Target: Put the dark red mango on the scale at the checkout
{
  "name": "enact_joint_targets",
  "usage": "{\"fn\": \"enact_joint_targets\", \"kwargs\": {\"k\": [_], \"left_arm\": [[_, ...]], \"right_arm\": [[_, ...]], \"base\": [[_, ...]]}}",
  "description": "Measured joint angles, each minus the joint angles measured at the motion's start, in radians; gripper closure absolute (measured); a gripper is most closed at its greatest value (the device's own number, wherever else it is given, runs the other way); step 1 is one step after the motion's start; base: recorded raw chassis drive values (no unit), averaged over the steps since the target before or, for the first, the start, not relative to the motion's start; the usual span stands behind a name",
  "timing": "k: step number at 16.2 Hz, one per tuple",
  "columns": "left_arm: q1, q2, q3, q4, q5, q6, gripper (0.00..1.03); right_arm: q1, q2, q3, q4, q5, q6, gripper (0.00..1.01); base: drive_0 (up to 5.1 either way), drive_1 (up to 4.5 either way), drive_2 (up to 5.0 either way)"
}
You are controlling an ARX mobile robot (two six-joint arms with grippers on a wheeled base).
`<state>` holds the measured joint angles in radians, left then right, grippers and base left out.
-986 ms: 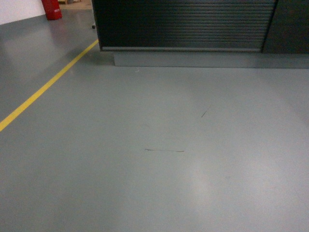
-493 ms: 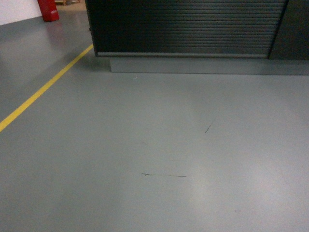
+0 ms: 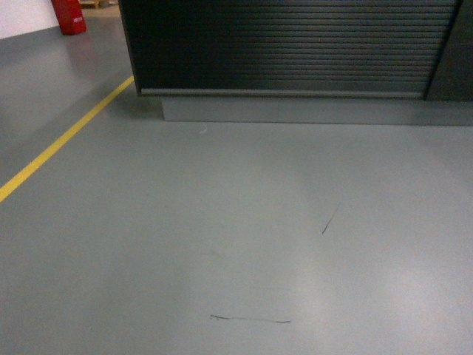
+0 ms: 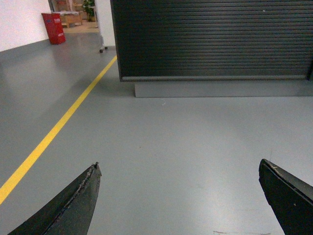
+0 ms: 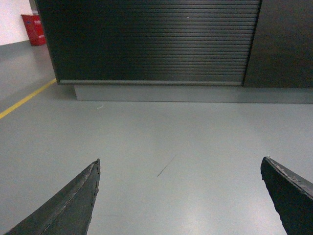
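Filling the top, checkout (image 3: 288,44) front only, countertop cut off

checkout (image 3: 288,44): black, ribbed | floor (image 3: 222,222): grey | line (image 3: 66,137): yellow | bin (image 4: 54,28): red

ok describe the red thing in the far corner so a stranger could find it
Follow the yellow floor line away from the robot, past the ribbed black checkout. The red object stands on the grey floor against the white wall, the only red thing there.
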<state>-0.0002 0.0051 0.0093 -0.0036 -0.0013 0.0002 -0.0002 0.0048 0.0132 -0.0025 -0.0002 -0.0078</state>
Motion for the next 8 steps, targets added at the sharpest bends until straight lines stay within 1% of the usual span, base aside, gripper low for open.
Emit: {"fn": "enact_joint_targets", "kwargs": {"k": [8], "left_arm": [[0.0,0.0,0.0,-0.003,0.001,0.0,0.05]], "right_arm": [[0.0,0.0,0.0,0.0,0.0,0.0,0.03]], "base": [[0.0,4.24,-4.3]]}}
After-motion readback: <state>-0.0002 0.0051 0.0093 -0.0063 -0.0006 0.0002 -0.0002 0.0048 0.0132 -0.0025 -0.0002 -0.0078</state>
